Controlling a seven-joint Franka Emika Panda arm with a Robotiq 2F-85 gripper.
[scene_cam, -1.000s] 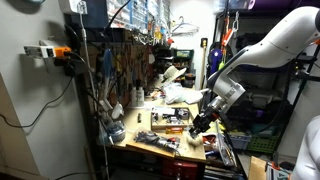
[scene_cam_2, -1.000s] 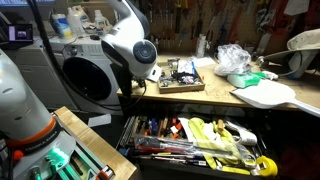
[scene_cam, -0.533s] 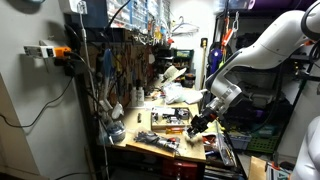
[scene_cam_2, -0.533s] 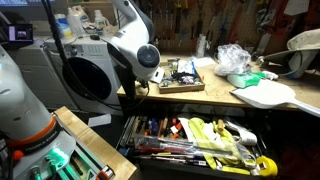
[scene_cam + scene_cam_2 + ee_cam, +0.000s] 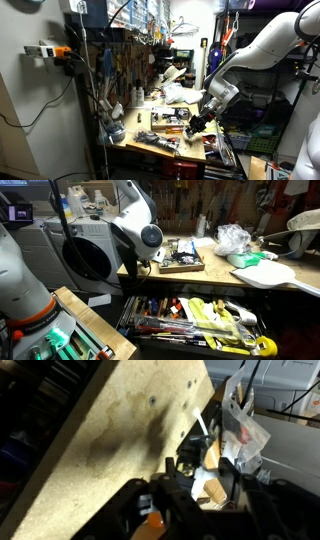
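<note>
Wrist view shows the wooden workbench [image 5: 110,440] close; the tool [image 5: 197,125] hangs at its edge, clenched or released I cannot tell

a shallow light wooden tray [image 5: 181,269] lies flat on the wooden bench [image 5: 110,430], close to the front edge and near the corner where the arm stands in an exterior view. it is rectangular with a low rim, and it is crowded with small parts: tangled wires and dark pieces too small to tell apart. in an exterior view, an orange-handled tool lies flat just outside the tray, near the end edge of the bench. in the wrist view the clutter shows dark and blurred, with a tan and orange piece [image 5: 208,486] in it; what that piece is cannot be told.
</note>
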